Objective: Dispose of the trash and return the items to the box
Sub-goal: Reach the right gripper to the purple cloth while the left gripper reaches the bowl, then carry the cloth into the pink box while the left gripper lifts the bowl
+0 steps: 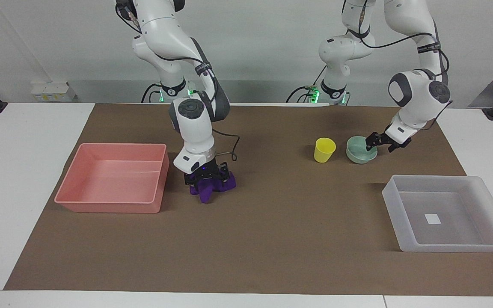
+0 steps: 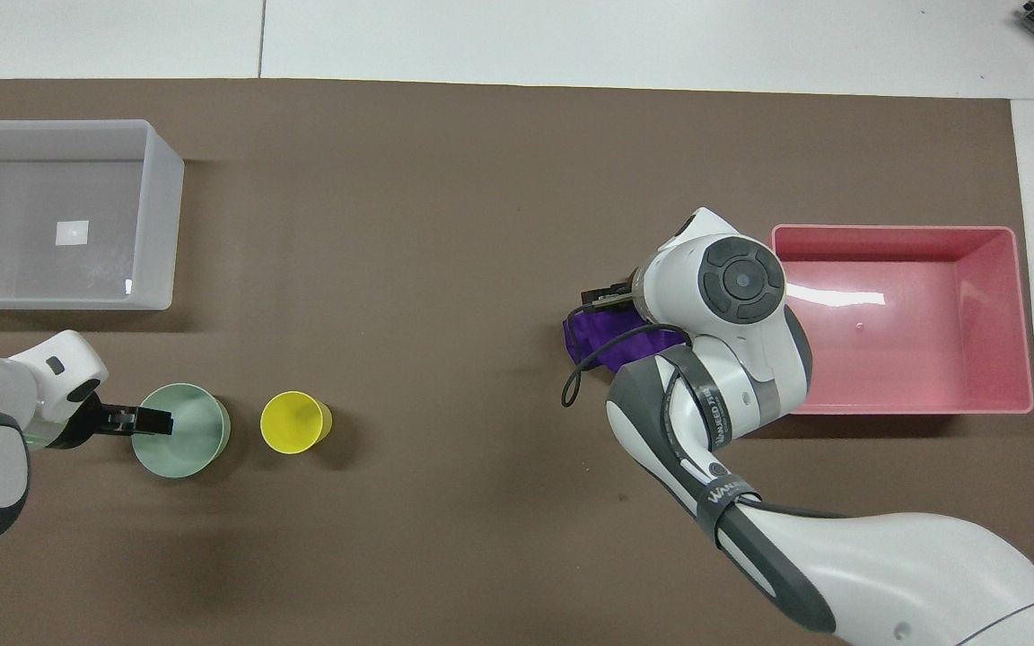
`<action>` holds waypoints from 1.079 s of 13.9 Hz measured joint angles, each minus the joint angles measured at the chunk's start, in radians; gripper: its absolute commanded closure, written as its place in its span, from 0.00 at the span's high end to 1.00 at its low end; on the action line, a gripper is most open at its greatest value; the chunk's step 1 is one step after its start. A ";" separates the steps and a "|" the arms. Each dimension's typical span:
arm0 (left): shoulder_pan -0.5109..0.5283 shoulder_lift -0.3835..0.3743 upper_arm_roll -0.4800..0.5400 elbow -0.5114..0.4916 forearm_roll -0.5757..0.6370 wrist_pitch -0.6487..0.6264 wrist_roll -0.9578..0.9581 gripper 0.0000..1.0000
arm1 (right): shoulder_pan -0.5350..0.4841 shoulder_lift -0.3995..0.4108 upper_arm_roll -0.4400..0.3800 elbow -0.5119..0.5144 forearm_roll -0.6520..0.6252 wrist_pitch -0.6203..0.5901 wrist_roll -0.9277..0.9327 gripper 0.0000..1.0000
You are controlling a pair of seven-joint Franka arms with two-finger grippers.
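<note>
- the purple rag (image 1: 207, 188) lies mostly under the right gripper (image 1: 207, 177) in the facing view; in the overhead view the right arm's wrist covers the gripper itself, and whether the fingers have closed cannot be told
- the left gripper (image 1: 382, 143) at the mint-green bowl (image 1: 359, 150): whether its fingers touch the rim is too small to tell
- the translucent box (image 2: 156, 215) is cut off by the overhead view's edge

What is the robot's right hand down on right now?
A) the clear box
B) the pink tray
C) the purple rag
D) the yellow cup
C: in the facing view the right hand is pressed down onto the purple rag, which lies on the brown mat beside the pink tray; the yellow cup stands untouched toward the left arm's end of the table.
</note>
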 measured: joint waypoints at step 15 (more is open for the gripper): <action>0.056 0.005 0.020 0.475 -0.030 -0.484 -0.024 0.00 | -0.082 -0.224 -0.021 0.009 -0.031 -0.205 0.085 0.00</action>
